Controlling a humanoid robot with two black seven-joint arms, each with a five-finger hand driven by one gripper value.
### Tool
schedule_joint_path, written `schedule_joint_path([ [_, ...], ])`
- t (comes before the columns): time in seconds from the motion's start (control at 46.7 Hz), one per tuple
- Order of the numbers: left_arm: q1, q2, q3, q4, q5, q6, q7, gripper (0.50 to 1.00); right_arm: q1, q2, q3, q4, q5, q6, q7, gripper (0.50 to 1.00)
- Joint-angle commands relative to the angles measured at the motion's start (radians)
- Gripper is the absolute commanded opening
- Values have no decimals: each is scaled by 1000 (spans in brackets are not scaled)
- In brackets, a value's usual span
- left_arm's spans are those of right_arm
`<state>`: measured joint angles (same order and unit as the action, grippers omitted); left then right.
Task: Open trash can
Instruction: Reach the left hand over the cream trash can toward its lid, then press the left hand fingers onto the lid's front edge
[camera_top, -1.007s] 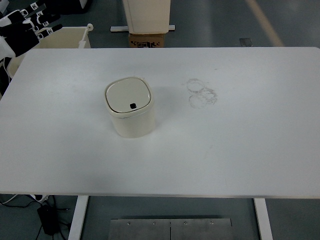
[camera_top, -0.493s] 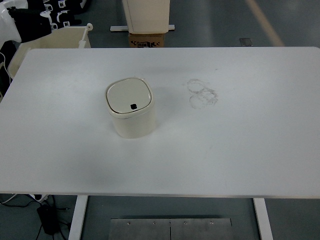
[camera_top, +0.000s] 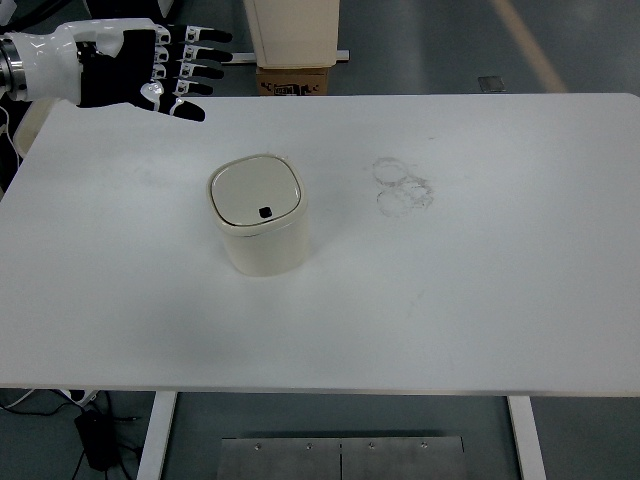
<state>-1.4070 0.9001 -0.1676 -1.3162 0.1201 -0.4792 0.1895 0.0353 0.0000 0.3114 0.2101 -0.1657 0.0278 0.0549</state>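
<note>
A small cream trash can (camera_top: 259, 214) stands upright on the white table (camera_top: 450, 300), left of centre. Its rounded square lid is closed, with a small black button (camera_top: 265, 212) near the front edge. My left hand (camera_top: 165, 66), black and white, reaches in from the top left above the table's far edge. Its fingers (camera_top: 203, 72) are stretched out straight and hold nothing. The hand hovers behind and to the left of the can, well apart from it. The right arm is out of sight.
Faint ring marks (camera_top: 403, 186) stain the table right of the can. Behind the table stand a cream cabinet (camera_top: 293, 30) on a cardboard box (camera_top: 293, 80). A cream bin (camera_top: 25, 128) peeks out at the far left edge.
My left hand has swung from the top left corner rightward over the table's far edge, and its fingers now extend toward the can's side. The can has not moved.
</note>
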Motion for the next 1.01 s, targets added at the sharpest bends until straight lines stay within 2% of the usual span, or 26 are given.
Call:
schedule_joint_path([
  [0.0, -4, -9, -1, -17, 52, -7, 10, 1000, 0, 0, 0, 0, 0, 0, 0, 993],
  [0.364, -20, -69, 39, -92, 176, -21, 45, 1000, 0, 0, 0, 0, 0, 0, 0, 993],
  [0.729, -15, -151, 89, -93, 240, -16, 47, 1000, 0, 0, 0, 0, 0, 0, 0, 993],
  [0.986, -15, -156, 123, -93, 299, -16, 48, 1000, 0, 0, 0, 0, 0, 0, 0, 993],
])
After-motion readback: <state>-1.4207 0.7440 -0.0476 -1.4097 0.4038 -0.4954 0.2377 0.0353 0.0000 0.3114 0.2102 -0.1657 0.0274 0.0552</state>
